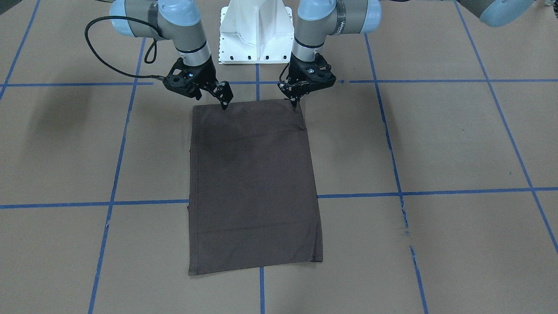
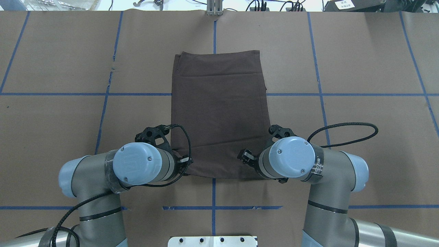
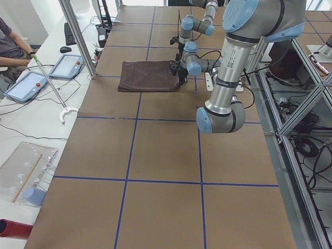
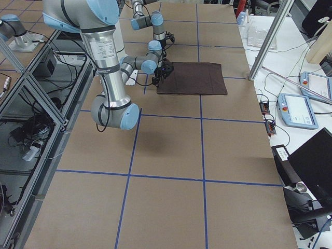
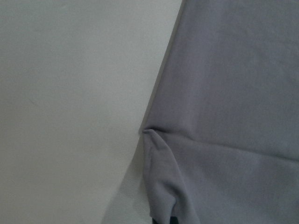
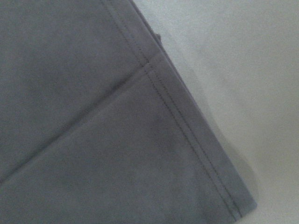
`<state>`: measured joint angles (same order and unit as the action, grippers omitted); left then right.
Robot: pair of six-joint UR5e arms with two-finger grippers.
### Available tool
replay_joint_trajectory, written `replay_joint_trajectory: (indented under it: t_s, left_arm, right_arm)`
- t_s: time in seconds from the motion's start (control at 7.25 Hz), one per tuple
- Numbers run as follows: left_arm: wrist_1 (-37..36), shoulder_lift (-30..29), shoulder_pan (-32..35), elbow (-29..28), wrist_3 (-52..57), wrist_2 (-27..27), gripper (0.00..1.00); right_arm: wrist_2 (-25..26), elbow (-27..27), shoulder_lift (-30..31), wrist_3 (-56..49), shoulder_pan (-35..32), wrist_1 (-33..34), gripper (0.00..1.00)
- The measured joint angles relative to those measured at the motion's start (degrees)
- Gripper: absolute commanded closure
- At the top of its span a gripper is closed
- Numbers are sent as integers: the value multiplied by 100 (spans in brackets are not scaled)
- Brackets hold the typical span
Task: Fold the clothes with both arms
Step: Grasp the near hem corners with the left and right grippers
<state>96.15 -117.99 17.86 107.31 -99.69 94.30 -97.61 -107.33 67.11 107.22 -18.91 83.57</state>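
A dark brown-grey T-shirt [image 1: 255, 183], folded into a long rectangle, is being shown lying flat on the brown counter [image 1: 436, 139], crossed by blue tape lines [image 1: 436, 81], just in front of the white pedestal [image 1: 256, 30]. Its short edge nearest the robot is being held at one corner only. One corner is being pinched by the left fingers [image 1: 295, 103], which are clenched on a small raised fold of cloth in the left wrist view. The other corner is being approached by the open right fingers [image 1: 224, 103]. No cloth is being grasped there, and the stitched hem is lying flat in the right wrist view.
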Motion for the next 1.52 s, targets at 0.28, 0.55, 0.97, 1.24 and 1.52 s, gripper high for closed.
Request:
replay_joint_trajectory:
  t_s: [0.28, 0.55, 0.97, 1.24, 1.52]
  left_arm:
    - [1, -17, -7, 0, -5, 1, 100]
    - [1, -27, -10, 0, -6, 1, 100]
    - [1, -31, -3, 3, -6, -7, 100]
    - [1, -35, 1, 1, -6, -8, 100]
    - [1, -32, 5, 0, -6, -8, 100]
  right_arm:
    - [66, 197, -11, 100, 19, -2, 0]
    - [75, 287, -19, 144, 25, 20, 0]
    - [76, 332, -22, 161, 23, 28, 54]
    - [68, 328, -25, 205, 22, 34, 89]
    - [60, 313, -37, 211, 25, 42, 100]
